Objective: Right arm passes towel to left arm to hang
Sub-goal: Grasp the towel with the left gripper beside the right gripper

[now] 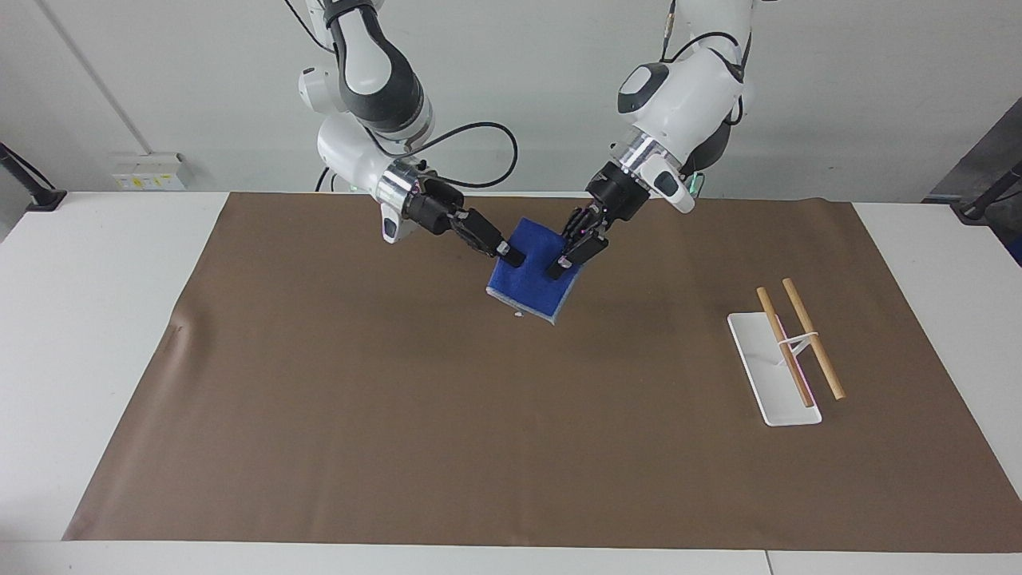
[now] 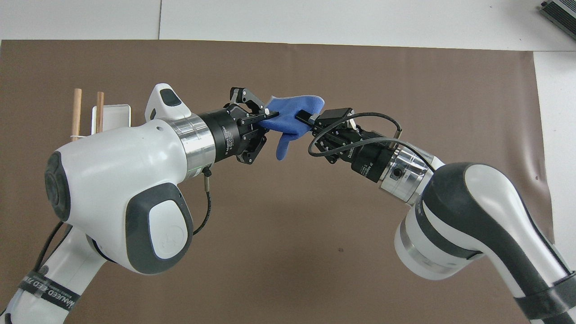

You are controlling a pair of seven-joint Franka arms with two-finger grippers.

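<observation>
1. The desk [image 1: 96, 335] is covered by a brown mat [image 1: 399, 415], over whose robot-side half the handover is taking place in the air.
2. The right arm [image 1: 359, 80] and the left arm [image 1: 687, 88] are angled down toward each other, so that both pincers meet at 1 cloth.
3. The rack [image 1: 773, 369], a white base with 2 wooden rods [image 1: 812, 339], is seen toward the left arm's end of the desk, well apart from the exchange.
4. The towel [image 1: 533, 279] is held clear of the mat, hanging folded between the 2 pincers.
5. The right pincer [image 1: 513, 256] is pressed together on 1 upper corner of the towel.
6. The left pincer [image 1: 559, 267] is pinched onto the other upper edge of the towel.
7. For the step to be done well, the left grip should be confirmed as firm on both folded layers before the right pincer is spread; a straight, slow withdrawal would be advisable, so the cloth is not dragged or unfolded.
</observation>
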